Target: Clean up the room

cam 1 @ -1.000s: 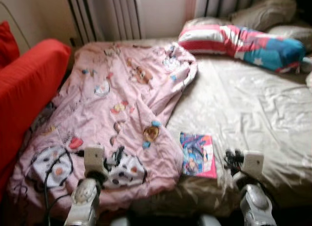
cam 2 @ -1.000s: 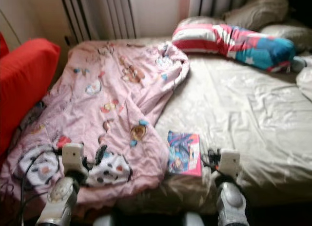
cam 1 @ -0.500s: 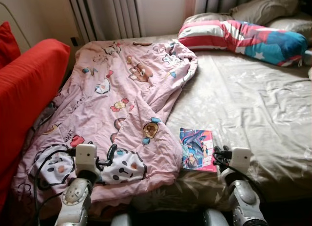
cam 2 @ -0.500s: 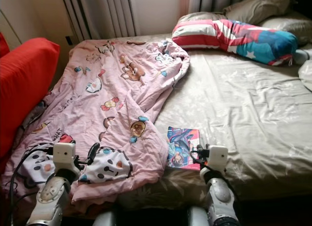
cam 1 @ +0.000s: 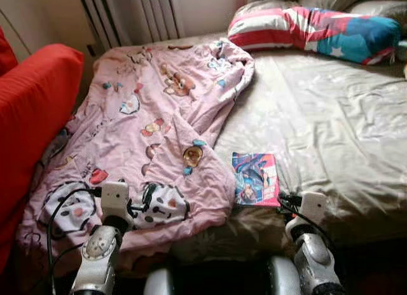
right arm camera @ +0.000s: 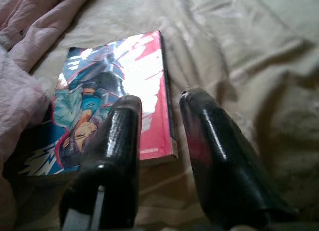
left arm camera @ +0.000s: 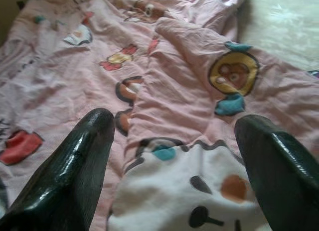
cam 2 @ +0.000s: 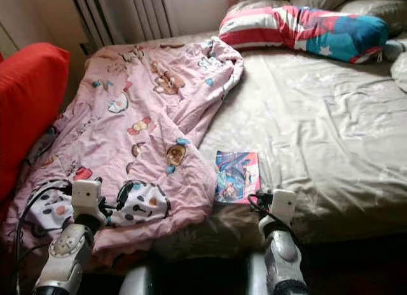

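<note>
A thin book [cam 1: 255, 178] with a bright comic cover lies flat on the beige sheet [cam 1: 331, 130] near the bed's front edge. A crumpled pink cartoon-print duvet [cam 1: 146, 117] covers the bed's left half, its edge touching the book. My right gripper [right arm camera: 159, 116] hovers just over the book's [right arm camera: 124, 86] near right corner, open by a narrow gap with nothing between the fingers. My left gripper [left arm camera: 174, 156] is wide open low over the duvet's near end, by a white spotted patch [left arm camera: 199, 201].
A red, white and blue striped pillow [cam 1: 311, 25] lies at the head of the bed with beige pillows behind it. A red sofa cushion [cam 1: 32, 117] presses against the bed's left side. Vertical slats [cam 1: 121, 15] stand by the wall behind.
The whole picture has shifted upward, so the camera has tipped down. My right gripper has come down close to the book, while my left keeps about the same height; the book and duvet lie as before.
</note>
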Controlling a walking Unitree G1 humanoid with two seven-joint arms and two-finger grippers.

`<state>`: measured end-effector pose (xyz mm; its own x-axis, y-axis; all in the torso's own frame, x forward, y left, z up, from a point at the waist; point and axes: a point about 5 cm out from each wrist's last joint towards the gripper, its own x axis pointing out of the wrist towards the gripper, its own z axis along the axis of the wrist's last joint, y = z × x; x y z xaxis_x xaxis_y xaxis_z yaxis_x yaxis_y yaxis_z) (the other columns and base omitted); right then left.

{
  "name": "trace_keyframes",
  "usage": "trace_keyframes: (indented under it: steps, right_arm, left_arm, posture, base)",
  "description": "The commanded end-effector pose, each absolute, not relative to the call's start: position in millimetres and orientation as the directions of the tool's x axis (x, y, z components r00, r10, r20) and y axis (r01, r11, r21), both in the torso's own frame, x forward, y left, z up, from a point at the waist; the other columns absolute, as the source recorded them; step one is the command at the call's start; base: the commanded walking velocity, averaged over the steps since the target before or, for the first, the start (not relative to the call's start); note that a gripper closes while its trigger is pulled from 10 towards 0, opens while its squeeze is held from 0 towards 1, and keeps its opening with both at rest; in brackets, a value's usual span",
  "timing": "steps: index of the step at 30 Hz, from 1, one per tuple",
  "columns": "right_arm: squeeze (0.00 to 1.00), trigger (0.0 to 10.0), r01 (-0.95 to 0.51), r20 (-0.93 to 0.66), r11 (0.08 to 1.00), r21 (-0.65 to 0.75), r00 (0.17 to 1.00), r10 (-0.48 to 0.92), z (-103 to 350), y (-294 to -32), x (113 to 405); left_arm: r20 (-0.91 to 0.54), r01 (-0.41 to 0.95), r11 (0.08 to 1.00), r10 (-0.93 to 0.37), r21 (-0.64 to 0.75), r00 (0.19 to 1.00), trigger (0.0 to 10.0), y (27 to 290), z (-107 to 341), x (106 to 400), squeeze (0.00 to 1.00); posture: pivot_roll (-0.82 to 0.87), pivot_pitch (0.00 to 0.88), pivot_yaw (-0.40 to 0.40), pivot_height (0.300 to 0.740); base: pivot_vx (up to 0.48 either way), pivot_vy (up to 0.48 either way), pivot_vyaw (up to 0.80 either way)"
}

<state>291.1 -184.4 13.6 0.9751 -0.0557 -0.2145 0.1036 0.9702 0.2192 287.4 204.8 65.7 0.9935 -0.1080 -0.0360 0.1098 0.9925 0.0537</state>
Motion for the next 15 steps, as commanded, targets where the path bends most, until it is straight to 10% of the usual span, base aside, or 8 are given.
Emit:
trace_keyframes:
  steps: [1, 15]
  right_arm:
    - [1.00, 10.0, 0.104, -0.227, 0.961, 0.256, 0.973, -0.044, 13, -178, 293]
    - [1.00, 10.0, 0.130, -0.259, 0.922, 0.364, 0.965, -0.034, 21, -167, 310]
  left_arm:
    - [-0.040, 0.111, 0.991, -0.108, 0.072, 0.993, 10.0, 209, 68, 287, 0.00]
    - [-0.035, 0.132, 0.986, -0.129, 0.104, 0.991, 10.0, 212, 78, 278, 0.00]
  posture:
    - [0.02, 0.116, 0.133, 0.566]
    - [0.11, 0.178, 0.162, 0.566]
  base:
    - [0.000, 0.000, 0.00]
    - [0.000, 0.000, 0.00]
